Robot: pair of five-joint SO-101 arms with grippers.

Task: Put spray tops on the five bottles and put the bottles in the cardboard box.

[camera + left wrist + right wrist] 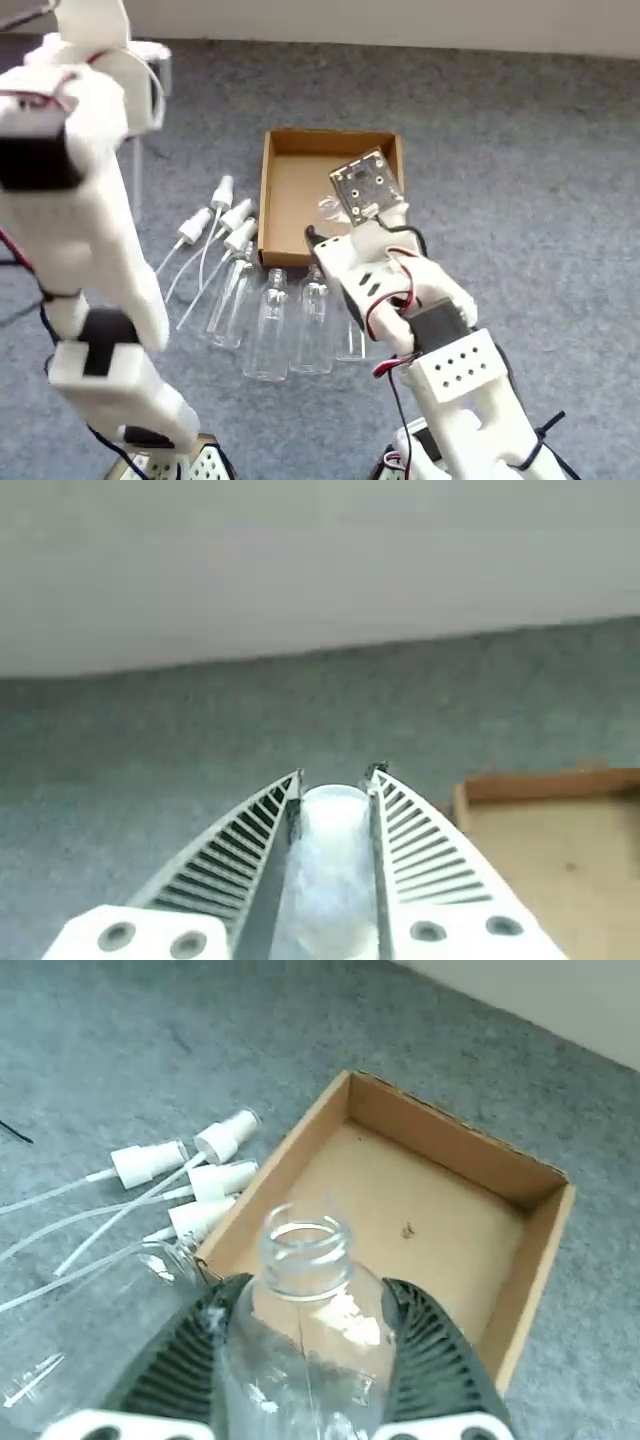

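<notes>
While you look down over the grey desk (520, 150), take in the clutter first: four spray tops (238, 212) lie in a loose bunch just beside the cardboard box (268, 200), heads toward it, their thin tubes trailing away toward your left arm. Four clear bottles (270, 320) lie side by side on the desk, necks pointing at the box's near wall. That row sits right under your right arm, between its base and the box, so it crowds the near side. Now the right pincer (315, 1295): its fingers are clamped on a fifth one, the held bottle (305, 1250), one finger on each side of its shoulder. The open neck pokes out past the fingertips and carries no top. In the right wrist view that neck hangs over the box's near wall, with the brown floor of the box just beyond and the spray tops lying off to the side on the desk. Over on your left, the arm is raised high above the desk. The left pincer (335, 780) is pinched on a white cap (333, 860), its rounded end showing between the fingertips. You can't tell from this angle whether it's a spray top. A corner of the box shows farther off, well apart from that pincer.
</notes>
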